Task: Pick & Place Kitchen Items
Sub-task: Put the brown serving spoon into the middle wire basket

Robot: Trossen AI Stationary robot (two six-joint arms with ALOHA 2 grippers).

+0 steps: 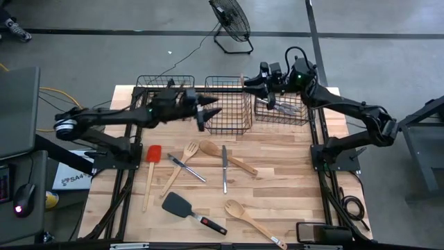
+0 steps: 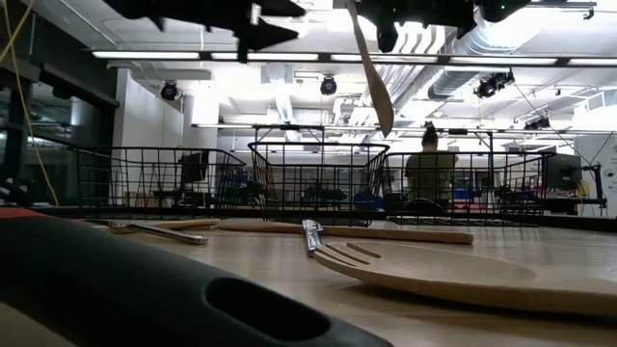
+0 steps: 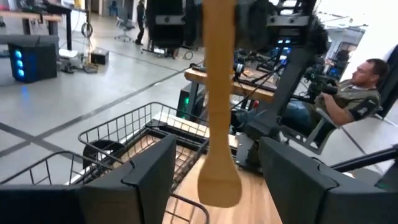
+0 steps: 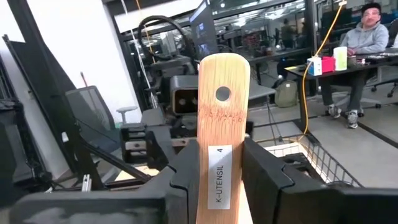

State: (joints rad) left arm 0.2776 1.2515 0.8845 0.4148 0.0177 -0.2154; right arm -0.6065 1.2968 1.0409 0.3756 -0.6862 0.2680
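Note:
My right gripper [image 1: 248,83] is high above the gap between the middle wire basket [image 1: 227,104] and the right wire basket [image 1: 281,111], shut on a pale wooden spatula [image 2: 371,72] that hangs blade down. My left gripper [image 1: 210,107] is open and empty, level over the middle basket's left rim, pointing at the spatula. The spatula also shows in the left wrist view [image 3: 217,124], beyond the open fingers. On the table lie a red-headed spatula [image 1: 152,154], a wooden fork [image 1: 186,156], silver cutlery [image 1: 224,169], a black turner [image 1: 186,206] and two wooden spoons [image 1: 225,156]. My right gripper pinches the wooden spatula's handle near its upper end [image 4: 221,134] between its two fingers [image 4: 186,168]. The fingers come level from the table's right and lie across the handle. The end with the hole stands above them. The spatula hangs slightly tilted, its blade [image 2: 383,108] above the baskets, lifted clear.
A third wire basket [image 1: 164,87] stands at the far left of the row. The right basket holds some silver cutlery [image 1: 277,105]. A fan [image 1: 231,21] stands on the floor beyond the table. People sit in the room beyond [image 3: 348,99].

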